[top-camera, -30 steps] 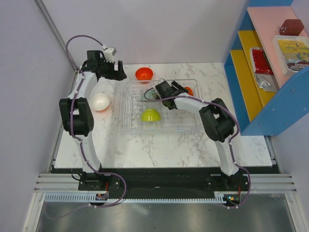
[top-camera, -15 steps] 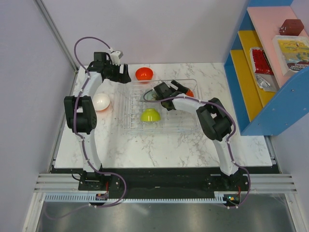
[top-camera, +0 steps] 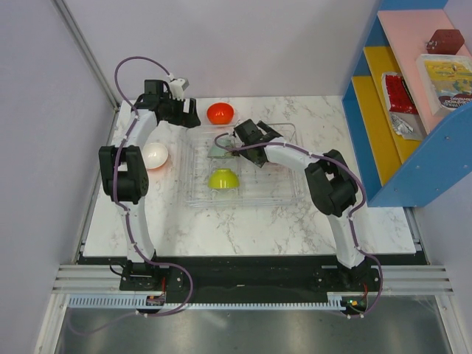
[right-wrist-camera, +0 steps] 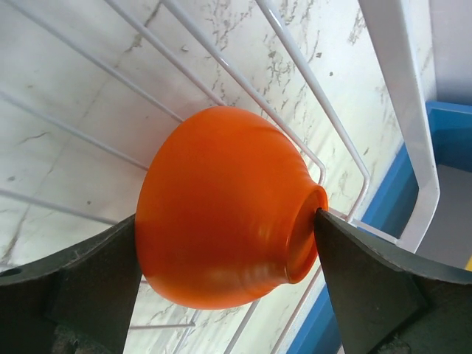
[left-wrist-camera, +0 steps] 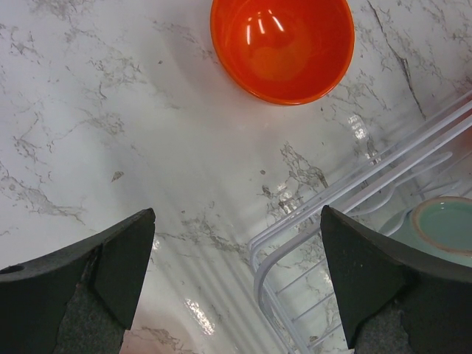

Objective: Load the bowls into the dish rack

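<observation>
Over the dish rack (top-camera: 274, 189), the right tool (right-wrist-camera: 225, 217) hangs spread about an orange bowl (right-wrist-camera: 221, 199); left tool (left-wrist-camera: 236, 214) likewise spread.

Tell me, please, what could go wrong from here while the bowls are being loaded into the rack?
1. The orange bowl lies tilted on the wires of the dish rack, between the fingers of the open right gripper. One finger seems to touch its foot, so pulling away could roll it.
2. The open left gripper hangs between the red bowl and the dish rack's corner. Descending off-centre could strike the dish rack.
</observation>
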